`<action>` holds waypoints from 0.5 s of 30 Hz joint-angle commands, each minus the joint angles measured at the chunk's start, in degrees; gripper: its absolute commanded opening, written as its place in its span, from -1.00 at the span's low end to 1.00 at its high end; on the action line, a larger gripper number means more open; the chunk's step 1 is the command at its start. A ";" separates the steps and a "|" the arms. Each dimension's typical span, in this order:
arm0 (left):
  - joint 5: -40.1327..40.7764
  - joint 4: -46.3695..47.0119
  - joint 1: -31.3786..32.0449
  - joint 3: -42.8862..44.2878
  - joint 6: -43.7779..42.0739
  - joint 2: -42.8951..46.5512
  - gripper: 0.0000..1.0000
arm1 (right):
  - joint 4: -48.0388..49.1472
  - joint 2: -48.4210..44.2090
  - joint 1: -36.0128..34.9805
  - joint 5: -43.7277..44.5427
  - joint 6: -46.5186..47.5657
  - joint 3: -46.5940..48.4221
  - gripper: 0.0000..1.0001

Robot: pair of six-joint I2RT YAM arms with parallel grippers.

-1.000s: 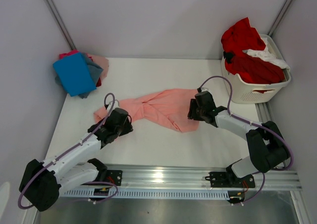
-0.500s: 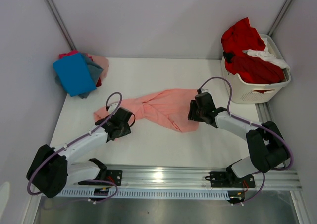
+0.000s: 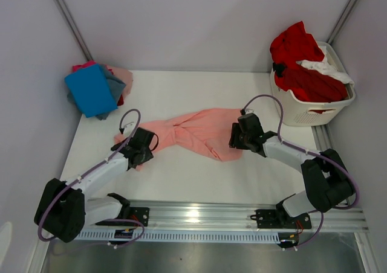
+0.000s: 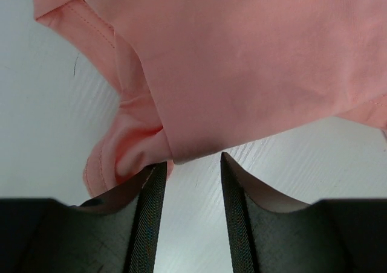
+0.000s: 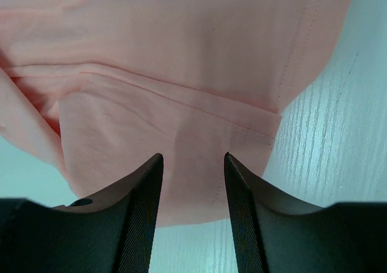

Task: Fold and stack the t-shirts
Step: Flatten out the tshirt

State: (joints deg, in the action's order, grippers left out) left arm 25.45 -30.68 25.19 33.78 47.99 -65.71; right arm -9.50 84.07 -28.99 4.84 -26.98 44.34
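Salmon-pink shirt [image 3: 196,131] lies crumpled mid-surface [image 3: 181,176], long axis left to right, twisted in the middle. At its left end the left pincer [image 4: 192,161] sits low and spread, holding nothing, with the bunched hem just ahead of its tips. The right pincer [image 5: 193,158] is spread too, over the right hem corner. Pale walls [image 3: 193,25]; folded stack [image 3: 91,90] in the far-left corner; basket [image 3: 320,107] of red shirts [image 3: 302,61] far right.
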 commanded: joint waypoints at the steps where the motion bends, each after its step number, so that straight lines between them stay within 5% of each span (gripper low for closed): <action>1: 2.23 0.26 -0.58 2.34 0.97 -1.08 -0.11 | 0.44 -1.89 -0.54 -0.62 -0.44 -0.30 -0.03; 8: 3.46 0.97 -0.67 3.57 0.88 -4.85 -0.13 | 0.36 -2.07 -0.71 -0.97 -0.35 -0.57 -0.03; 15: 3.90 1.76 -0.67 5.94 0.62 -9.60 -0.44 | 0.44 -2.86 -0.89 -1.06 -0.53 -1.27 -0.03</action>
State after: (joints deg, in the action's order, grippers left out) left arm 27.18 -30.46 24.95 36.64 48.01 -73.97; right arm -9.47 83.29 -29.54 4.03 -27.00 43.72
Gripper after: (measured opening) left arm 0.313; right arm 0.489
